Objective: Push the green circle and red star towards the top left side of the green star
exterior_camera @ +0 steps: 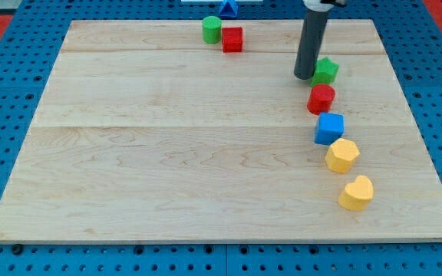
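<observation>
Blocks sit in two groups on the pale wooden board (167, 153) you are working over. Near the top edge, left of centre, you see a green round block (212, 29) touching a red block (232, 39) on its right; the red one's shape is hard to make out. Just beyond the top edge, off the wood, a blue block (229, 8) peeks in.

Toward the right side, my tip (305, 77) stands on the board, pressed against the left flank of a green star-like block (326, 70). You have no claw to read here: the arm ends in a plain dark rod, so nothing opens or clamps.

Below that green block, a curved line runs down toward the bottom right corner: a red round block (321, 99), a blue cube (329, 128), a yellow hexagon-like block (342, 155) and a yellow heart-like block (357, 192). The green and red pair at the top lies well apart from the green star-like block.
</observation>
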Action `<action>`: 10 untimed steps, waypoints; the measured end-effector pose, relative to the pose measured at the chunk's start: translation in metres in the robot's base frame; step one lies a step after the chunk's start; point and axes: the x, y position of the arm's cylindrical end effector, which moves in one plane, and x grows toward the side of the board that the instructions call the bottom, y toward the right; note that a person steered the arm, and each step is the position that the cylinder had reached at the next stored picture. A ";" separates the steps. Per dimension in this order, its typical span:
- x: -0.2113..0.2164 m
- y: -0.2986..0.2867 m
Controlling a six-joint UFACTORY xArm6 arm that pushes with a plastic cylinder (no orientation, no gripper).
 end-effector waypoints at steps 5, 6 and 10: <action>-0.091 -0.224; -0.112 -0.219; -0.099 -0.101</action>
